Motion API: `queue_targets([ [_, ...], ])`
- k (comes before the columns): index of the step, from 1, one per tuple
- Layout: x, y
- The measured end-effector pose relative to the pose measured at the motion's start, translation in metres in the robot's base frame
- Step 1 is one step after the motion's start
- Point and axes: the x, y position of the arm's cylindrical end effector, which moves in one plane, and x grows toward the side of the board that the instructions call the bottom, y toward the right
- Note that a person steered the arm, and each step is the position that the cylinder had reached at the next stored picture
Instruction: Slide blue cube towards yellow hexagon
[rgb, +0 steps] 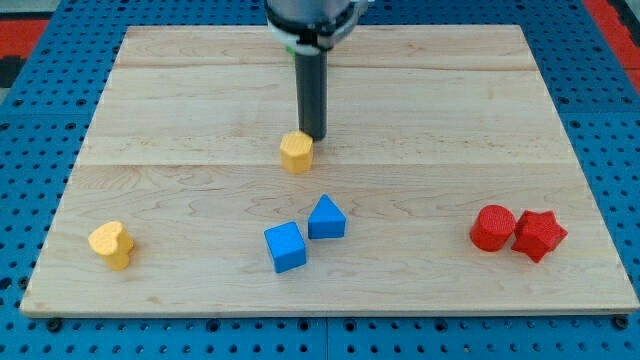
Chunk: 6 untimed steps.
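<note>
My tip (314, 137) sits just above centre of the frame, at the bottom end of a dark upright rod that comes down from the top edge. There is no pincer on this arm, so nothing opens, closes or grips; the rod only pushes. The tip is touching or almost touching the upper right side of the yellow hexagon (296, 153); I cannot tell which.

Below the hexagon, towards lower centre, lies the blue cube (285, 247), the block I have to move. It is well apart from my tip. Just beside it, up and to the right, is a blue wedge-shaped block (326, 218), close to the cube's corner.

Further out, a yellow heart-shaped block (111, 244) rests at lower left, and two red blocks (517, 231) touch each other at lower right. All sit on a pale wooden board (180, 90).

To do this well, I judge I should swing around the hexagon without nudging it, pass left of the cube, settle just below it, then push straight upward, keeping clear of the blue wedge.
</note>
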Motion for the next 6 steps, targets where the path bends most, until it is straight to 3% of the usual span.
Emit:
queue_targets([
  [1,0.003,0.016],
  [2,0.040,0.105],
  [3,0.149,0.125],
  [5,0.171,-0.002],
  [6,0.133,-0.049],
])
